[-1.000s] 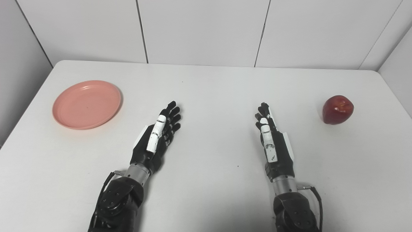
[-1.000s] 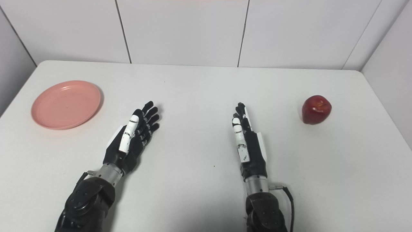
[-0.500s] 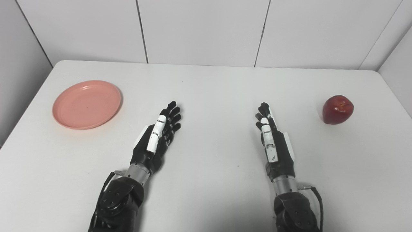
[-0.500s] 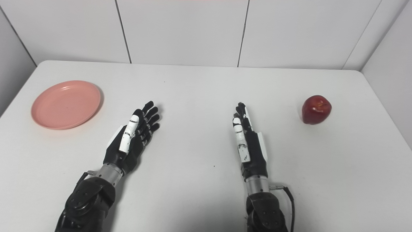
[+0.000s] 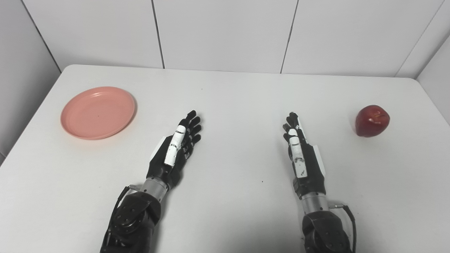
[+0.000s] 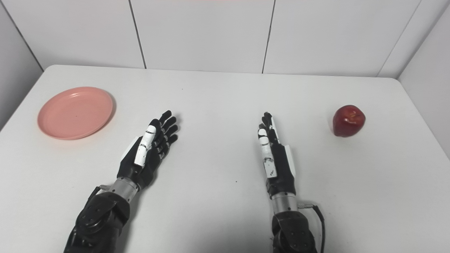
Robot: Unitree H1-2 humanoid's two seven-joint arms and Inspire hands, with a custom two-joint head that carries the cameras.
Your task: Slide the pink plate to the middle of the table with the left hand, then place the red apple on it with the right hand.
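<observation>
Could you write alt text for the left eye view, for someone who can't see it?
Two black robot hands, left hand and right hand, lie open and empty on a white table. A round pink plate sits far left; a shiny red apple sits far right.
</observation>
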